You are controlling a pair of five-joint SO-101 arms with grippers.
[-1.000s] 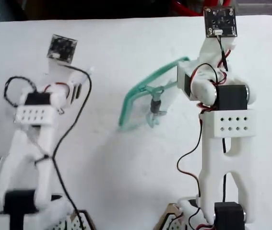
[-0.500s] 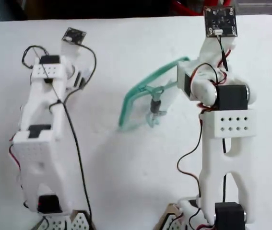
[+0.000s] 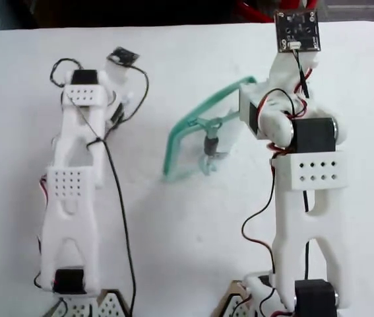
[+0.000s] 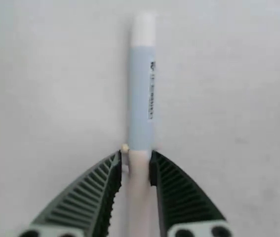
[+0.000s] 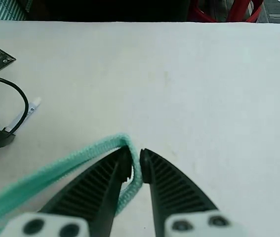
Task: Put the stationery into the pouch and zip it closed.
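Left gripper (image 4: 135,163): jaws pressed against both sides of the pen's pale end, at the far left of the table (image 5: 204,89).
Pen (image 4: 140,84): a slim light-blue barrel with a white tip, pointing away from the jaws, well apart from the pouch.
Pen handling: likely light, stiff and smooth, so it could swivel or slip in an end grip. A hold nearer mid-barrel would steady it.
Right gripper (image 5: 136,163): jaws nearly together, pinching the green edge of the pouch.
Pouch (image 3: 171,142): clear with green trim, lying between the two arms, its far right corner in the jaws.
Pouch handling: soft and floppy, probably sagging when lifted. The woven trim is the firm place to grip.
Zip tab (image 3: 211,148): hangs at mid-pouch, small and fiddly.
Writing: a thin dark line of print runs along the pen barrel, too small to read.
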